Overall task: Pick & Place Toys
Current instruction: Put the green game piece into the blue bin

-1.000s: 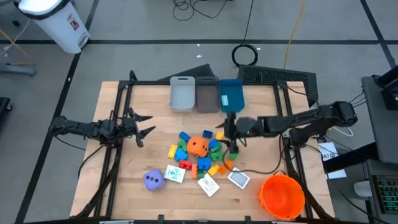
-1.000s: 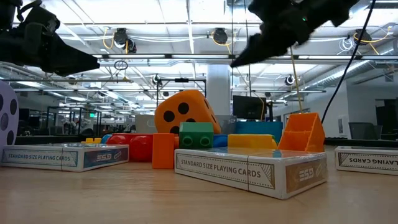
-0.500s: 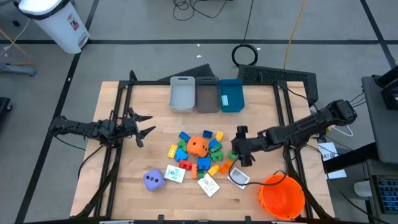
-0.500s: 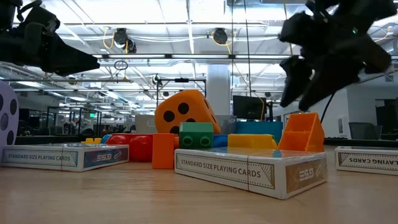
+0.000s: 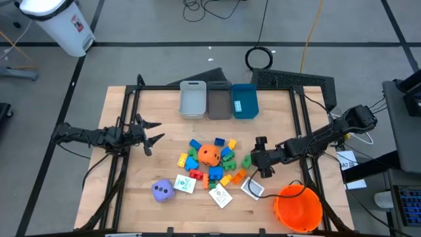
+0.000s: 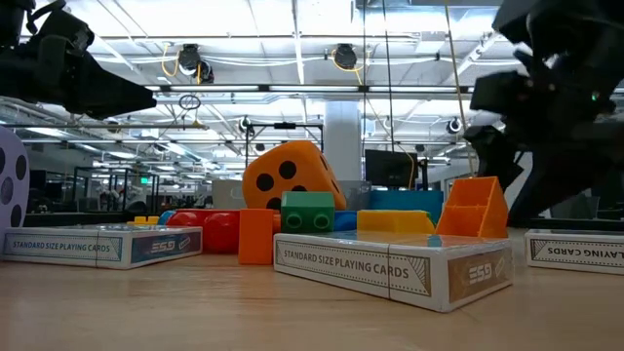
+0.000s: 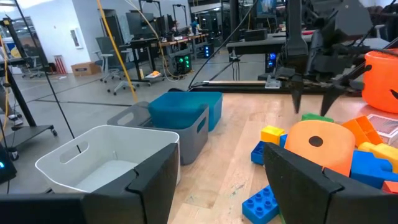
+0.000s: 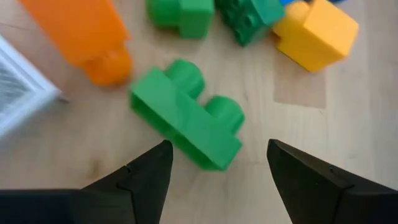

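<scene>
- High view: the right gripper hangs open and empty at the right edge of the toy heap, over a green block. Other blocks sit close on its left and a white card box lies nearer, just right of it. A descent that drifts could nudge the block into the pile or catch the neighbours. The left gripper waits at the table's left, jaws spread and holding nothing, well apart from the toys. The purple die lies near-left of the heap; the orange die sits in its middle. Three bins stand along the far edge, and the orange bucket crowds the near-right corner, close to the right arm.
- Low view: card boxes lie in front, with the heap behind them. The dark right arm looms at the right, just above an orange block; a swing could knock it.
- Left wrist view: bins to one side, the orange die and blue blocks ahead; the other arm's open gripper hangs beyond them.
- Right wrist view: the green block lies askew between the wide fingers. If they close unevenly, I judge it may twist out. An orange block and a yellow block lie close.
</scene>
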Robot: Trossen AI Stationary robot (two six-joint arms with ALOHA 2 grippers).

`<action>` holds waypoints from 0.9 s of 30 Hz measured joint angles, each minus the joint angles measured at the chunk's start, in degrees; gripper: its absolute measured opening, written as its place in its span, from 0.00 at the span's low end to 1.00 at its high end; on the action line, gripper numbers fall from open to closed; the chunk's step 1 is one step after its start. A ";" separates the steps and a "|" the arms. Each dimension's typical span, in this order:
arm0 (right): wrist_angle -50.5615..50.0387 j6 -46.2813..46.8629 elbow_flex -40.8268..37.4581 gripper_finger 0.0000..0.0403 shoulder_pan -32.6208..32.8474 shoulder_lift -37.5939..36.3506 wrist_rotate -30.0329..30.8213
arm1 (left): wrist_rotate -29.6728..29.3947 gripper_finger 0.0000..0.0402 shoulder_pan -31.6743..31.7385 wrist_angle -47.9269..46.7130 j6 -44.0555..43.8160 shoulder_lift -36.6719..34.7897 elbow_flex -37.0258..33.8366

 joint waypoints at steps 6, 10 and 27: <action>8.31 -0.14 -4.68 0.63 0.00 0.01 7.36 | 0.00 0.60 0.00 0.02 0.00 -0.02 0.01; 14.47 -0.09 -6.83 0.63 -0.09 0.00 12.86 | 0.00 0.60 0.02 0.00 0.00 -0.02 0.00; 33.40 0.31 -13.45 0.51 -5.99 0.00 1.97 | 0.00 0.60 0.01 0.00 0.00 -0.02 0.00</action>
